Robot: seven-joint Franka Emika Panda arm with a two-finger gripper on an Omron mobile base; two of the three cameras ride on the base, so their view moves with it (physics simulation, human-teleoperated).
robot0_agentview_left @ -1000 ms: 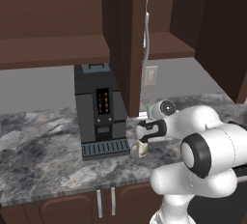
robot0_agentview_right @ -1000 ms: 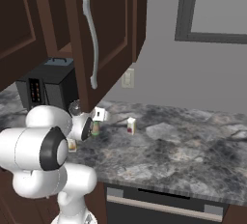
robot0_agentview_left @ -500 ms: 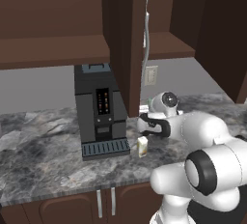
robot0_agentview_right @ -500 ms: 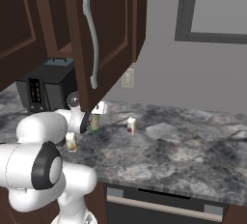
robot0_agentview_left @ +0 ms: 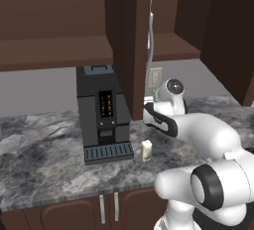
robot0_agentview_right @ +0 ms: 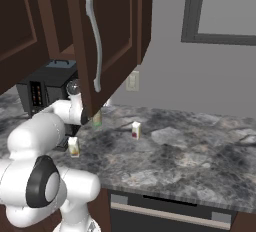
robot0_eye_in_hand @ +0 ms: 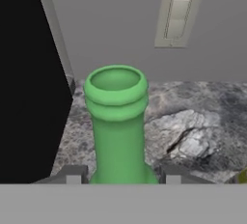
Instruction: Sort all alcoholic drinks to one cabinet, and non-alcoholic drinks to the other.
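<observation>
Bottle (robot0_eye_in_hand: 116,121) held upright above counter (robot0_agentview_right: 190,151) below cabinet door (robot0_agentview_right: 107,36), beside coffee machine (robot0_agentview_left: 101,115). Am seeing gripper (robot0_eye_in_hand: 118,175) clamping bottle at neck base. Am judging glass stiff, slippery, breakable, top-heavy; am favouring hold under lip, keeping it vertical.

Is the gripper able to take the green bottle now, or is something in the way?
Probably yes: the green bottle is already held between the jaws of the gripper, and nothing blocks it.
</observation>
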